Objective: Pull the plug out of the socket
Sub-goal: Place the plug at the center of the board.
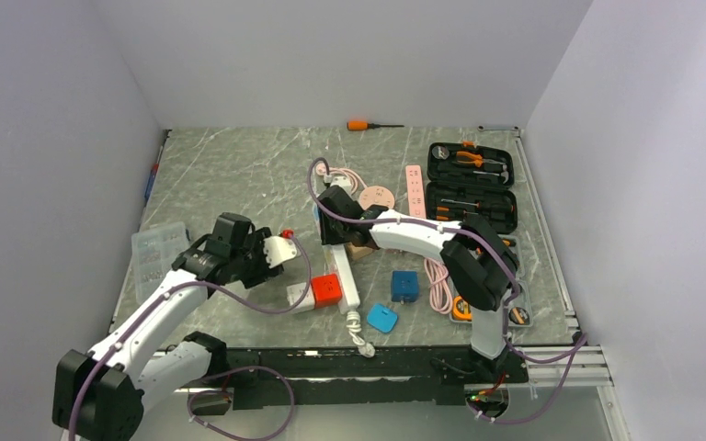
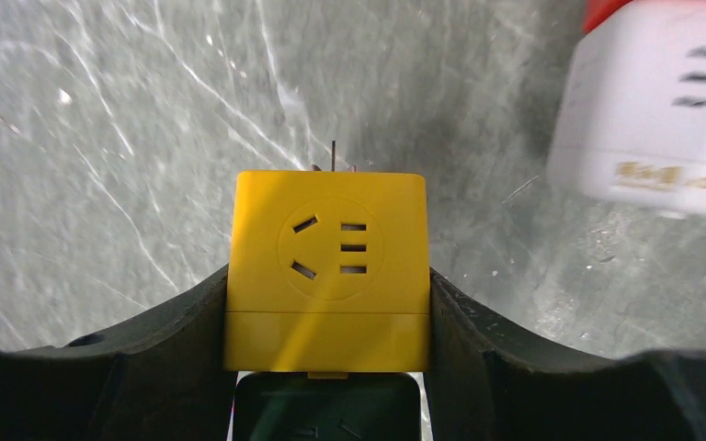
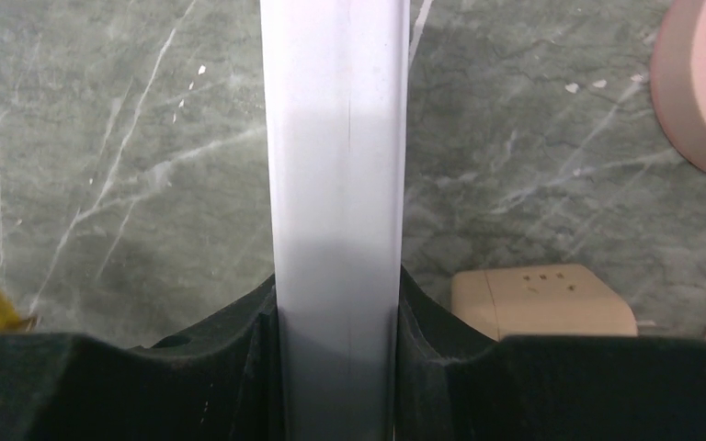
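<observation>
Plug (image 2: 326, 239), yellow cube, pinched betw fingers of left gripper (image 2: 328, 285), socket face toward cam, prongs bare and pointing away over marble table (image 1: 230, 175), free of strip. White cube adapter and red one just beside, on table. Blue cube adapter (image 1: 404, 285) near front edge. White power strip (image 3: 335, 138) clamped across its width by right gripper (image 3: 335, 285); beige adapter (image 3: 542, 299) beside it. Further back: pink strip (image 1: 415, 188), open tool case (image 1: 472, 184), orange screwdriver (image 1: 368, 125) at far edge.
</observation>
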Robot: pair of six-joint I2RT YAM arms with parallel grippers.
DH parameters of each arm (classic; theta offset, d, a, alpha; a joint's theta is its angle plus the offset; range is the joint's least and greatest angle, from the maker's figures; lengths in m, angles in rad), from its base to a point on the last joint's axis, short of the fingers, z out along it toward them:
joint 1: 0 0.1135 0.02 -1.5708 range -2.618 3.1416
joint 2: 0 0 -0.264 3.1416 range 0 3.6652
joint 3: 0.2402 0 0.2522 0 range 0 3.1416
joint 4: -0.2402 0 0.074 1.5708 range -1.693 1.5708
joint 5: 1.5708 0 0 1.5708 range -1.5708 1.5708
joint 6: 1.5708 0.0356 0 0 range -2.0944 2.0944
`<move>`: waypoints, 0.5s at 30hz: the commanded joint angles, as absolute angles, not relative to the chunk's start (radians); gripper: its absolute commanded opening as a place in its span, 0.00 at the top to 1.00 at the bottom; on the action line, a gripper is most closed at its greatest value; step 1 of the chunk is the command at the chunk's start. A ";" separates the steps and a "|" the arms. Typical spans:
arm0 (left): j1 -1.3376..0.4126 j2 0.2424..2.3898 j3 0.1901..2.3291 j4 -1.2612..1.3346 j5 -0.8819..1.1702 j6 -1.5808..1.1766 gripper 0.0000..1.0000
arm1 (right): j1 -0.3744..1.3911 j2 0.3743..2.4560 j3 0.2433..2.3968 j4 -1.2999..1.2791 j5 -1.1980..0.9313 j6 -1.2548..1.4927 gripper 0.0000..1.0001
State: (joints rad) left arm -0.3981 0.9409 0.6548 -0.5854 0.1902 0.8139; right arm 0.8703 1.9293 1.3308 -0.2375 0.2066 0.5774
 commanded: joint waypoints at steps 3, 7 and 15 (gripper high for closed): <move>-0.306 1.030 0.635 -0.444 0.234 0.749 1.00 | 0.872 1.793 1.308 -0.177 0.204 0.580 1.00; -0.275 1.034 0.569 -0.383 0.312 0.713 1.00 | 0.873 1.787 1.319 -0.183 0.198 0.590 1.00; -0.271 0.998 0.485 -0.374 0.410 0.667 0.89 | 0.872 1.793 1.343 -0.180 0.177 0.600 1.00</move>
State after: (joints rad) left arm -0.2756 1.0225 0.5091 -0.4236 0.3294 0.6910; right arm 0.8711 1.8545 1.2964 -0.2390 0.2043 0.5690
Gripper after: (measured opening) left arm 0.645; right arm 0.371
